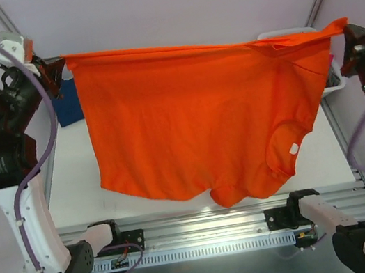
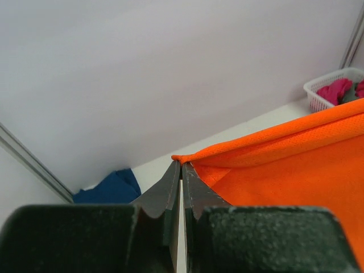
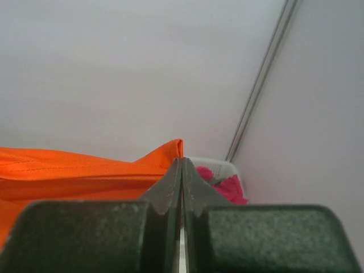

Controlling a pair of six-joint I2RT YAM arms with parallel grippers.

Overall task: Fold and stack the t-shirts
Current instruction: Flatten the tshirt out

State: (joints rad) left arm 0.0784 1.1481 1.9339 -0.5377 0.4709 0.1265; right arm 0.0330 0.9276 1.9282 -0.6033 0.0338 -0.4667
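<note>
Along the bottom of the top view, the two arm bases sit on a slotted aluminium rail (image 1: 207, 235). Above the rail, the bright orange short-sleeved cloth t-shirt (image 1: 186, 114) fills the middle of the frame. It hangs spread wide over the white table (image 1: 77, 183), with its neck opening at the lower right. Its top edge is pulled taut between both claws. The left gripper (image 1: 51, 71), at the upper left, is clenched on one corner, and its wrist view shows the dark fingers (image 2: 170, 187) pinching the orange tip. The right gripper (image 1: 346, 30), at the upper right, grasps the opposite corner the same way. Farther back, a folded navy blue cloth shirt (image 1: 66, 100) lies at the upper left. A white slotted plastic basket (image 1: 333, 85) at the right edge holds a magenta pink cloth shirt (image 2: 335, 91).
</note>
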